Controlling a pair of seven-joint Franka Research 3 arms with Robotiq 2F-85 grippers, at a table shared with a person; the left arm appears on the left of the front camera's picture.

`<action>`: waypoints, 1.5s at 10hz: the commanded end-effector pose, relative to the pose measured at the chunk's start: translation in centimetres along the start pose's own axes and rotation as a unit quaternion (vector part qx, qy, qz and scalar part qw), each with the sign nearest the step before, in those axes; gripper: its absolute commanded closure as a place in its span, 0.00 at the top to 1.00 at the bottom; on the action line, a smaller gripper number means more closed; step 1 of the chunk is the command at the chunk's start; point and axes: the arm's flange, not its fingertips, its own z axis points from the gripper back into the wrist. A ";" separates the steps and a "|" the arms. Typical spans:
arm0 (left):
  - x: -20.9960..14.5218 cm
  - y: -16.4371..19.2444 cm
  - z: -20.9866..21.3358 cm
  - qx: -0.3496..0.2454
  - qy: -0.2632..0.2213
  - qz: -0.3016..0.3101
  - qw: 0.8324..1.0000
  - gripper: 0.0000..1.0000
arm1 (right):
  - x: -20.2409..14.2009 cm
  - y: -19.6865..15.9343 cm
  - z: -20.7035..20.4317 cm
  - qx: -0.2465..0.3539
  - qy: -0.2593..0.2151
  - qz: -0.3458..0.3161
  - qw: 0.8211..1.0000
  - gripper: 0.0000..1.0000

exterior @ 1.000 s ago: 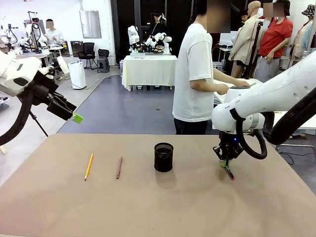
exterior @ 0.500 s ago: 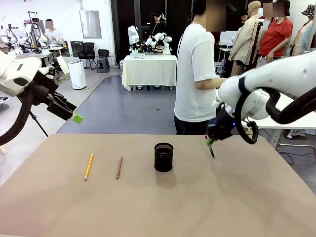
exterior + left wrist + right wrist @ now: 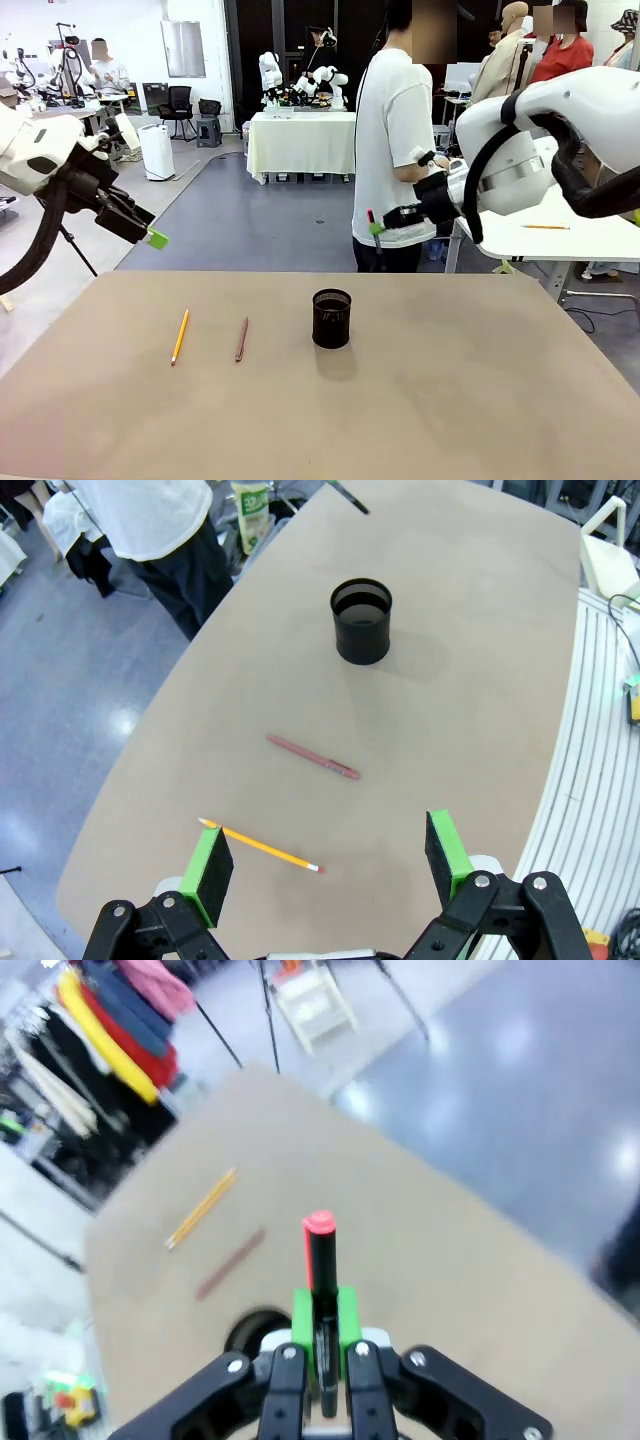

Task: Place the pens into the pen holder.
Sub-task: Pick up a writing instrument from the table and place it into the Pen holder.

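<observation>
Front view: the right fingers (image 3: 378, 229) are closed on the pink-capped pen (image 3: 371, 215). They hold it high above the far edge of the counter (image 3: 480, 400), up and to the right of the black mesh pen holder (image 3: 331, 318).
Pen attitude: roughly upright, pink cap on top, dark body hanging below the green pads.
Right wrist view: blurred. The pen sits squarely between the pads, and the dark round shape low and left of the fingers is probably the holder's mouth.
Step in hand: by my reading, carrying this pen across to the holder for the drop.
Doing it well: bring the wrist left and toward the robot until the pen's lower end hangs over the middle of the mouth. Keep the pen near vertical and lower it until the end is below the rim. Only then part the fingers.
Why inside the rim first: the mouth is narrow, and a pen let go from high up could bounce off the rim onto the counter.
Holder: a light mesh cup standing free, so a sideways nudge on the rim may slide or tip it. Approach from straight above.
Left fingers (image 3: 209, 872): spread wide with nothing between them, hovering off the counter's left side, clear of the work.
Pens waiting: the yellow pencil (image 3: 180, 336) and the reddish-brown pen (image 3: 241, 339) lie flat on the counter left of the holder, near each other but not touching.
</observation>
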 end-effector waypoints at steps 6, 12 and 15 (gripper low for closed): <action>0.0 0.0 0.1 -0.002 -0.004 0.003 1.000 1.00 | 1.0 1.6 -0.7 0.028 -0.081 0.099 0.991 0.00; 0.0 0.0 0.1 -0.002 -0.004 0.003 1.000 1.00 | -0.9 2.4 -3.6 0.094 -0.100 0.155 0.978 0.00; 0.0 0.0 0.1 -0.002 -0.004 0.003 1.000 1.00 | -2.3 2.5 -6.5 0.130 -0.081 0.169 0.974 0.00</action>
